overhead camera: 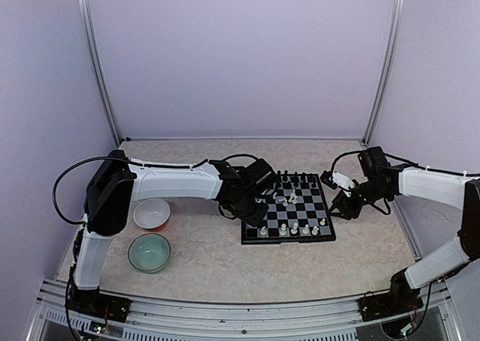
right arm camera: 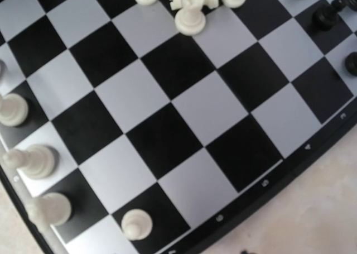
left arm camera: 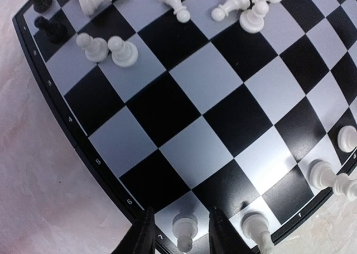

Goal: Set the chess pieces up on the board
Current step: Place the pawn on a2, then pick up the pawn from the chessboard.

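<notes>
You have the board (overhead camera: pixel 289 240) right of centre on the worktop (overhead camera: pixel 202 258), partly set. White pieces (overhead camera: pixel 294 228) stand along its lower edge; loose pieces (overhead camera: pixel 285 198) remain mid-board. Left fingers (left arm camera: pixel 142 237), parted, straddle a pawn (left arm camera: pixel 184 230). Right fingers (overhead camera: pixel 341 204): partly open.

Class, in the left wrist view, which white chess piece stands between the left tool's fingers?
The white pawn at the board's bottom edge in that view, flanked by the left tool's fingers; the white piece to its right stands outside them.

Glossy plastic-looking chess pieces (left arm camera: pixel 122 52); smooth, sheeny board (left arm camera: pixel 167 106); perhaps matt, stone-patterned table (left arm camera: pixel 39 198).
</notes>
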